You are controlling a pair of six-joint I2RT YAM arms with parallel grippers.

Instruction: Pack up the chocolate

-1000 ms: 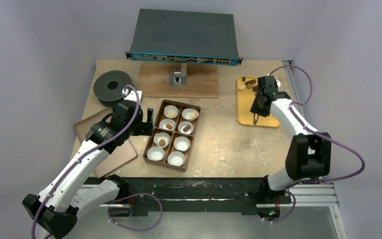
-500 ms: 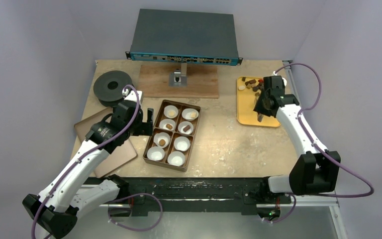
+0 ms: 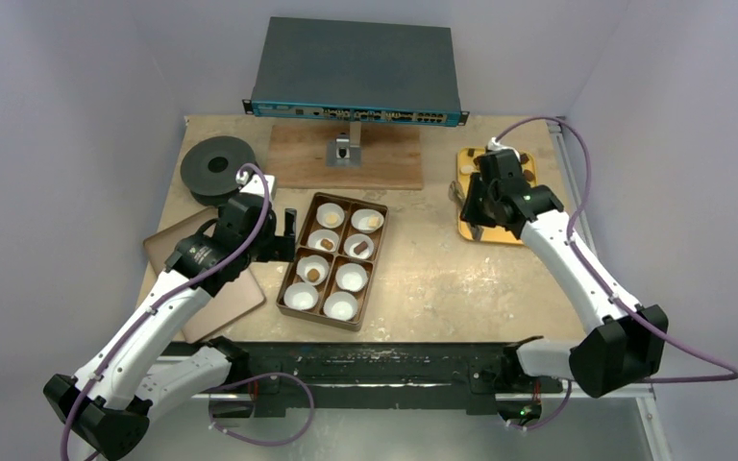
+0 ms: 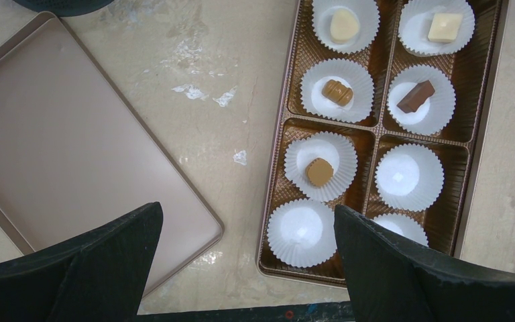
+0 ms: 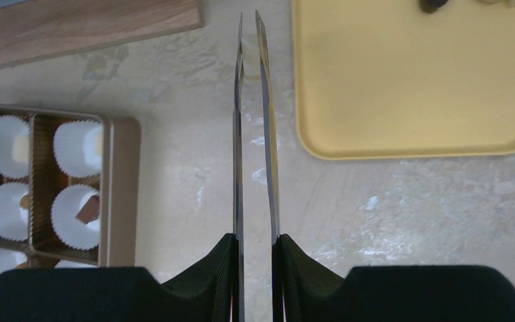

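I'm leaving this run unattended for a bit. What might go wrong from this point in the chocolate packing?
1. The right gripper pinches a cream piece only at its thin tips, above the bare table. The piece may slip out before it reaches the box.
2. The left gripper hangs open over the box's near end, where the empty cups sit. The arms might clash there.

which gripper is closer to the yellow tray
Right. The right gripper, pinching a cream chocolate, hangs at the yellow tray's left edge; the left gripper is across the table beside the brown box.
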